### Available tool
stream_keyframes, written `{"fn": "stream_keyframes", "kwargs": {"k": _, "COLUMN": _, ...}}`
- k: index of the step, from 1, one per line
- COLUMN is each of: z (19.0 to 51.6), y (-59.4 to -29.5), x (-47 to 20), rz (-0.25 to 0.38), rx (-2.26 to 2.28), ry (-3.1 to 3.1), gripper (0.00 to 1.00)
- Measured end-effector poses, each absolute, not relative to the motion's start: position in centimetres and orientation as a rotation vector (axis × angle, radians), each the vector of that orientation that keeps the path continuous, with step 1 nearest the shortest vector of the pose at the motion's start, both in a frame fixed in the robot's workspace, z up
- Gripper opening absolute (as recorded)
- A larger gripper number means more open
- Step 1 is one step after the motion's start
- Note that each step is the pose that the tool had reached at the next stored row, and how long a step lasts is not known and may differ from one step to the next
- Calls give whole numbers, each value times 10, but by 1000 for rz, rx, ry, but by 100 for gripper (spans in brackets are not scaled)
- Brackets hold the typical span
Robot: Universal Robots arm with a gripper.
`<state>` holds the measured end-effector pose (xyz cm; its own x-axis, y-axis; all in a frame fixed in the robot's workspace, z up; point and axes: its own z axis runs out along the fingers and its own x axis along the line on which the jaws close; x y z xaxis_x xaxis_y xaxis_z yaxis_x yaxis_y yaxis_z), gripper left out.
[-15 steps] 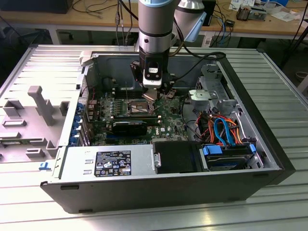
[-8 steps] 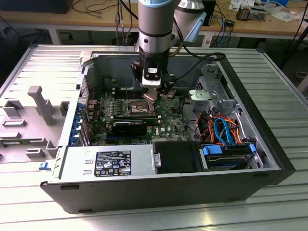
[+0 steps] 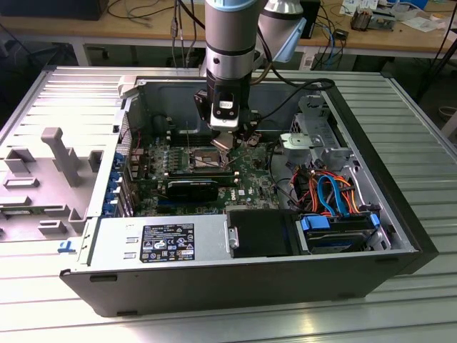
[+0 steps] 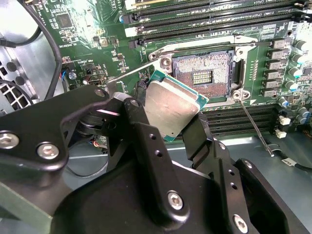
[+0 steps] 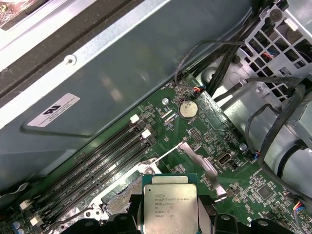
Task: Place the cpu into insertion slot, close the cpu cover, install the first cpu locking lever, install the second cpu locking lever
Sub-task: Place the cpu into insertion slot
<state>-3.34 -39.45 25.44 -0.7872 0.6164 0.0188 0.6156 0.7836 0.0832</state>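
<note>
My gripper (image 4: pixel 168 127) is shut on the cpu (image 4: pixel 171 108), a flat square chip with a dull silver top and green edge, pinched by two opposite sides between black fingers (image 4: pixel 141 131). It hangs tilted just above and beside the insertion slot (image 4: pixel 204 74), which lies open with its dark pin field bare. The cpu cover (image 4: pixel 127 74) appears swung up at the slot's side. A thin wire locking lever (image 4: pixel 254 126) sticks out from one socket corner, unlatched. The first wrist view shows the cpu (image 5: pixel 169 204) face on. In the exterior view the gripper (image 3: pixel 228 141) hovers over the slot (image 3: pixel 207 156).
Long black memory slots (image 4: pixel 214 19) flank the socket on both sides. The open computer case (image 3: pixel 400 214) holds a power supply (image 3: pixel 164 239), a black fan shroud (image 3: pixel 260 232) and a drive bay with blue and orange cables (image 3: pixel 332 193). A grey plastic part (image 3: pixel 50 164) lies outside.
</note>
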Motion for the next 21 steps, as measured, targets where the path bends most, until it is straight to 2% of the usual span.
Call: {"fn": "stream_keyframes", "kwargs": {"k": 21, "z": 254, "y": -395, "x": -33, "rz": 133, "rx": 1045, "ry": 2949, "gripper": 54}}
